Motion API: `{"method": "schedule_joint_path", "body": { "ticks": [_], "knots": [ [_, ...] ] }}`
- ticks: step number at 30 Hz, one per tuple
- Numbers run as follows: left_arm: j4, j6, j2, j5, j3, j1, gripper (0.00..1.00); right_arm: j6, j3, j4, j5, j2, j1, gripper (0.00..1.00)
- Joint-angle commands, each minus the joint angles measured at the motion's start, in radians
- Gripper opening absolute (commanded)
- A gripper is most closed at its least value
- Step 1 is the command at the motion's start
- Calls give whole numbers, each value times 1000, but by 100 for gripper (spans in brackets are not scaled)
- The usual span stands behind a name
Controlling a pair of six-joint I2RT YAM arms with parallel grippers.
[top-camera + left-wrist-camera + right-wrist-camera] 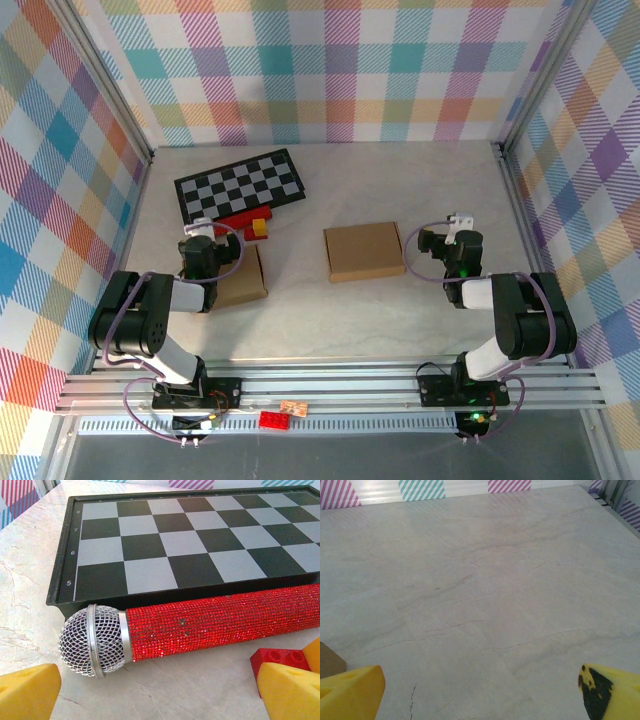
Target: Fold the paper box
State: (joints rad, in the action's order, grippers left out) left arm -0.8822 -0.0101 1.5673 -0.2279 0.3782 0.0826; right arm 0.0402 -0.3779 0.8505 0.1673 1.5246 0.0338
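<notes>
Cardboard, flat, brown and squarish, the paper box (364,251) lies mid-table at nine o'clock from the right gripper (480,696). Its yellow jaws gape wide, empty. Equally wide and empty, the left gripper (157,697) faces a glittery red microphone (210,622) (wire-mesh head) beside the chessboard (200,540).

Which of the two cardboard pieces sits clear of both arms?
The mid-table cardboard piece, fully exposed; the other cardboard piece is partly hidden by the left arm.

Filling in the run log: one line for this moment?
left claw: open, facing microphone; right claw: open, over table; paper box: flat, unheld
</notes>
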Motion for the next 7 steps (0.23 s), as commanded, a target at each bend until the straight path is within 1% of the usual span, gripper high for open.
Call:
{"method": "schedule_joint_path", "body": {
  "ticks": [1, 7],
  "knots": [
    [-6, 10, 9, -10, 18, 5, 100, 6, -19, 5, 5, 9, 5, 99],
    [-7, 12, 10, -10, 19, 5, 100, 2, 1, 38, 9, 5, 8, 99]
  ]
}}
